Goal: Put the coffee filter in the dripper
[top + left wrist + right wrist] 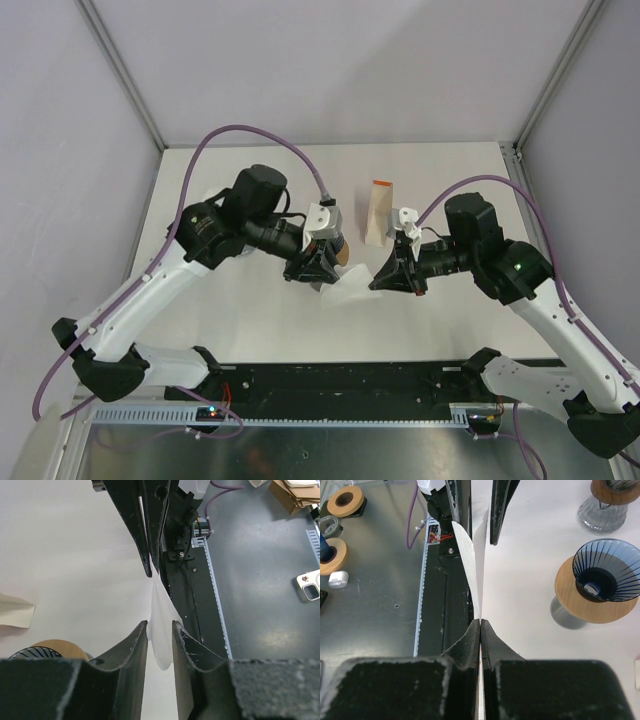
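STATUS: filter not yet in dripper | white paper coffee filter (pixel 352 288): aloft over table (pixel 250 330) middle, toward near edge | right fingers (pixel 470 635): clamped on filter | left fingers (pixel 137 640): parted, astride filter | blue ribbed glass dripper on wooden ring (pixel 607 570): empty | REMAINING: 1 step, seat filter in cone

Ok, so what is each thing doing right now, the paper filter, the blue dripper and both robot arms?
coffee filter, held between the two end effectors, not in the dripper.
right end effector, shut, pinching the filter's edge.
left end effector, jaws parted, the filter between its fingers.
dripper, upright on the table, empty.
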`<action>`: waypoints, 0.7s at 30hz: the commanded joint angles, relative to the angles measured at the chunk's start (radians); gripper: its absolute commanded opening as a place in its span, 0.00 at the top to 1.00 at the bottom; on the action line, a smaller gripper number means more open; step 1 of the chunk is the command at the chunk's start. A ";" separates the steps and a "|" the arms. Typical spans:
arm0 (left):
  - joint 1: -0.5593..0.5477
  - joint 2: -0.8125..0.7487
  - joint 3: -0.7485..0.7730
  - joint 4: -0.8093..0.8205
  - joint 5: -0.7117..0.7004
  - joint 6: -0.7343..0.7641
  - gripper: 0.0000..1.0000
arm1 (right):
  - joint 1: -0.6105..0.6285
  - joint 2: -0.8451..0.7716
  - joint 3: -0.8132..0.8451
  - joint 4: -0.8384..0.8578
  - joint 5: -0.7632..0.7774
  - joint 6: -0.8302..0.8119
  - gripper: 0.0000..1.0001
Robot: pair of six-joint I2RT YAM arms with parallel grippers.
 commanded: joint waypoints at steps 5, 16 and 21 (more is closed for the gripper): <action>-0.012 -0.008 -0.020 0.009 -0.043 0.004 0.71 | -0.002 -0.015 0.042 0.069 -0.008 0.022 1.00; -0.012 0.001 -0.019 0.009 -0.055 -0.034 0.98 | -0.025 -0.005 0.041 0.138 0.074 0.064 0.97; -0.013 0.024 0.017 0.051 -0.278 -0.195 1.00 | -0.026 0.007 0.041 0.254 0.387 0.214 0.53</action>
